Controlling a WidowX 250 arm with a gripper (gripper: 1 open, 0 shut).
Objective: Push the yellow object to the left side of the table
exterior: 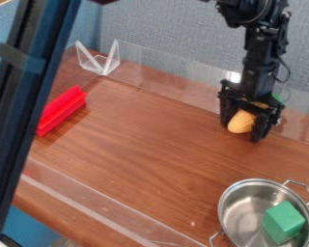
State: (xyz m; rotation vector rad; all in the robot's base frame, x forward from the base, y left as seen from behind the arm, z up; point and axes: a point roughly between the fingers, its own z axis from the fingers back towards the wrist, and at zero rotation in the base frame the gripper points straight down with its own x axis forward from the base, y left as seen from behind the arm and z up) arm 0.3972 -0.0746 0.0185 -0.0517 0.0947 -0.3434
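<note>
Camera view shows the black gripper (249, 118) pointing downward, its fingers spread around the yellow object (241, 122). Relative to the metal pot (235, 209), both are behind it, at the far side of the table (144, 154).

- The small rounded yellow toy corn cob (241, 122) lies on the bench near its far right part, close to the clear wall, partly hidden by the end effector (249, 116).
- The brown, glossy wood-grain bench (144, 145) is flat, edged with low clear acrylic walls.
</note>
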